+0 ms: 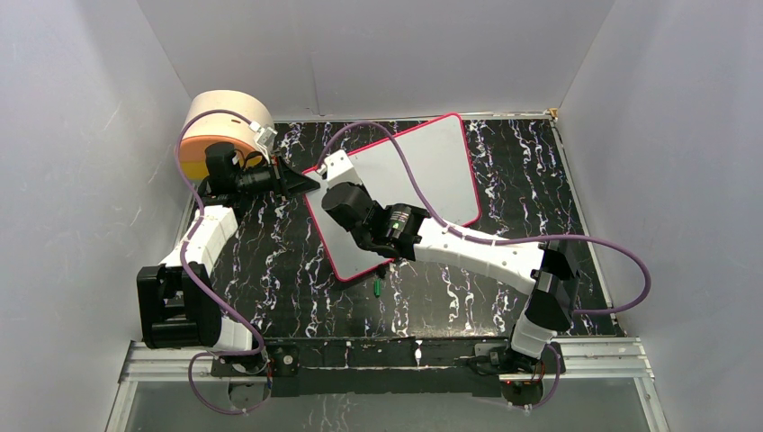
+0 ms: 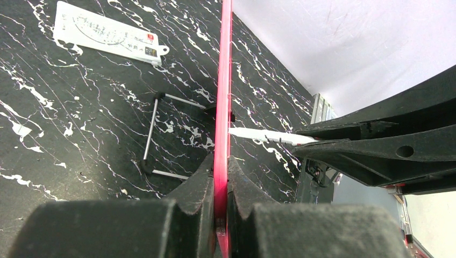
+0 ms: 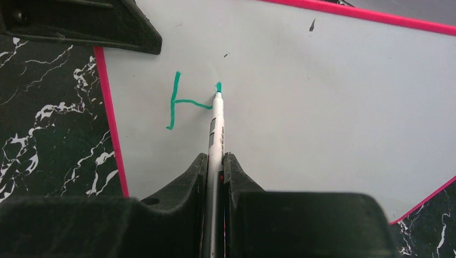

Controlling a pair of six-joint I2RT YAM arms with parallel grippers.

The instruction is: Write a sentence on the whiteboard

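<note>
Whiteboard point(image 1: 432, 166), long axis near-left to far-right (perhaps tilted)

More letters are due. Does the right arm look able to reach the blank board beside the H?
Probably yes: its pen touches the whiteboard, and nothing lies on that blank stretch.

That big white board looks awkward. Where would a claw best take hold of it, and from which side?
By its thin pink rim near a corner, coming in edge-on from outside. The whiteboard is a thin, wide sheet, so a claw can pinch across it; the left claw is shut on the rim that way. That probably keeps the face free for the pen.
</note>
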